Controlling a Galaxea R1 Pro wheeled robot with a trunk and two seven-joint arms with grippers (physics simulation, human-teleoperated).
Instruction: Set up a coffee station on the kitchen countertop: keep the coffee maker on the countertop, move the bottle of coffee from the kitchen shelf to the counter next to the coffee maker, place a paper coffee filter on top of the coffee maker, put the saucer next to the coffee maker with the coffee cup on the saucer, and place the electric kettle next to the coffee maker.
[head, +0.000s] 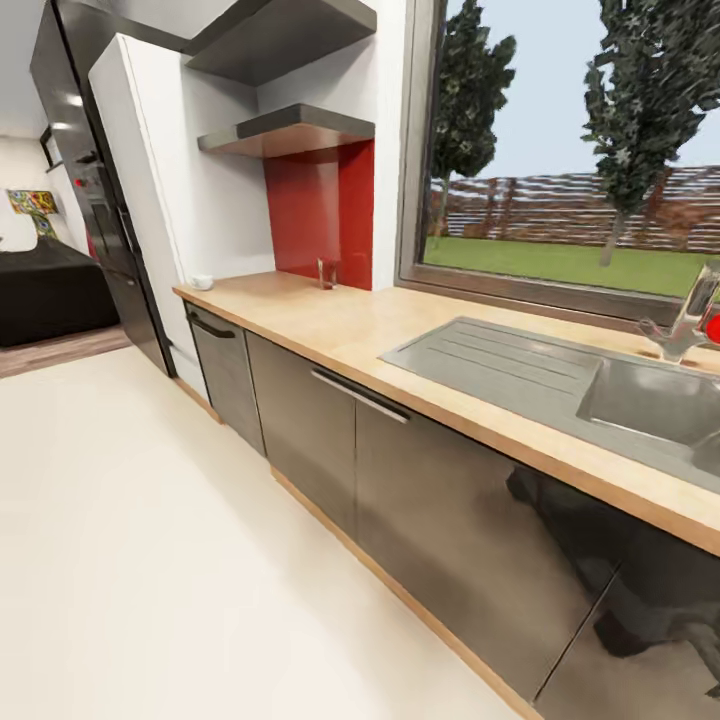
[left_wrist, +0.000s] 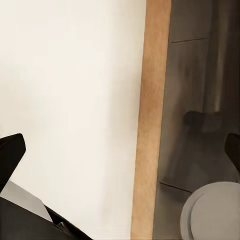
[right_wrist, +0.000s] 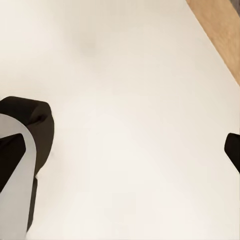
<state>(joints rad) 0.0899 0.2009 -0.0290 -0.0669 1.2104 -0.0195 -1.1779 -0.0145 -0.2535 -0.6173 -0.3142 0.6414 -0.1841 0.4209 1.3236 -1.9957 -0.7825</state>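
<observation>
The kitchen countertop (head: 340, 325) runs from the left back to the right front over glossy dark grey cabinets (head: 310, 420). At its far left end sits a small white thing (head: 202, 282), too small to tell whether it is the coffee cup or the saucer. Two grey kitchen shelves (head: 290, 130) hang above the counter beside a red wall panel, seen from below. My left gripper (left_wrist: 121, 152) is open over the floor by the cabinet plinth (left_wrist: 147, 125). My right gripper (right_wrist: 122, 150) is open over bare pale floor.
An inset steel sink (head: 560, 385) with a tap (head: 690, 320) lies at the right under a large window. A small metal item (head: 323, 272) stands against the red panel. A tall fridge (head: 95, 190) ends the cabinet run. Pale floor (head: 150, 540) spreads to the left.
</observation>
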